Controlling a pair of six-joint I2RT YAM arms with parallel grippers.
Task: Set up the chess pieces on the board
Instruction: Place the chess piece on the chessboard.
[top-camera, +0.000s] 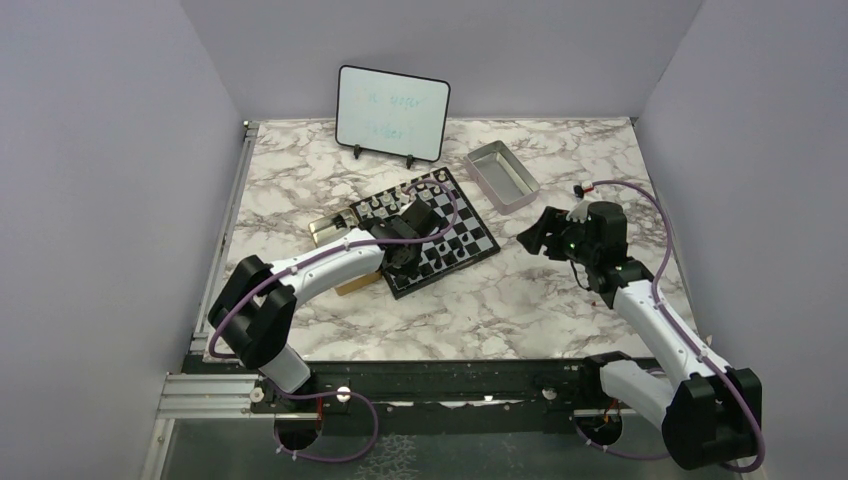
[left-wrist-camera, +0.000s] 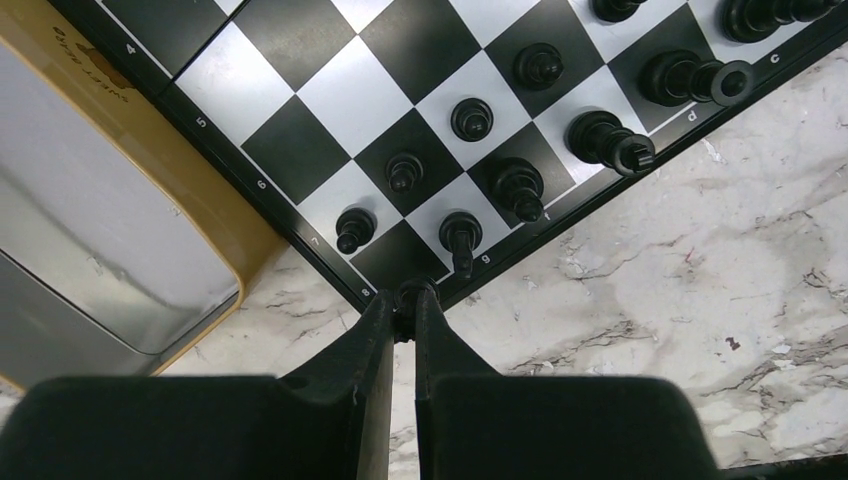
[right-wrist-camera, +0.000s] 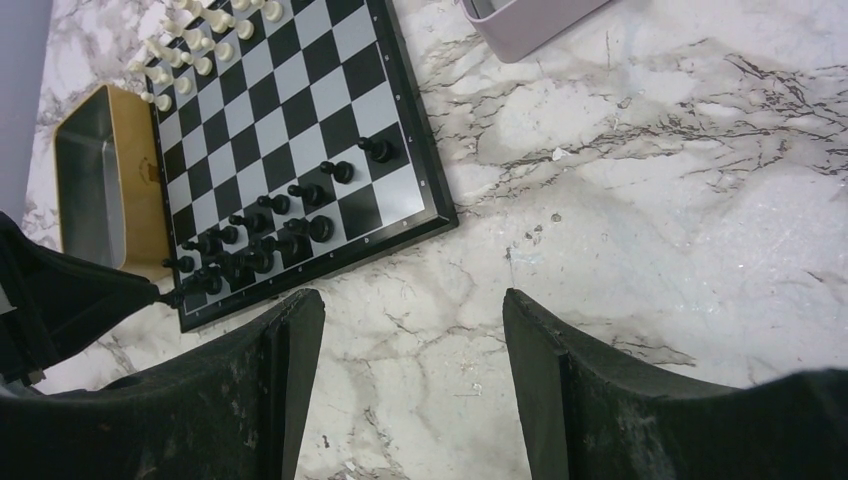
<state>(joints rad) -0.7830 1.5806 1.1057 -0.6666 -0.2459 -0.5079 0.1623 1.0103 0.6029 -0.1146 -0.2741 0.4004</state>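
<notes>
In the left wrist view, my left gripper (left-wrist-camera: 405, 305) is shut on a tiny black chess piece (left-wrist-camera: 414, 294) right over the corner square of the board (left-wrist-camera: 330, 90). Several black chess pieces (left-wrist-camera: 471, 118) stand in two rows along that edge, the nearest one (left-wrist-camera: 460, 236) beside the held piece. From above, the left gripper (top-camera: 403, 266) sits over the near-left corner of the board (top-camera: 464, 222). My right gripper (top-camera: 535, 236) hangs open over bare marble to the right of the board (right-wrist-camera: 300, 90), with nothing between its fingers (right-wrist-camera: 290, 350).
Pale chess figures (right-wrist-camera: 200, 40) fill the board's far edge. A tan metal tin (top-camera: 335, 230) with a bare inside lies against the board's left side. Behind the board on the right is a grey metal tray (top-camera: 502, 175), and a small whiteboard (top-camera: 392, 112) stands at the back.
</notes>
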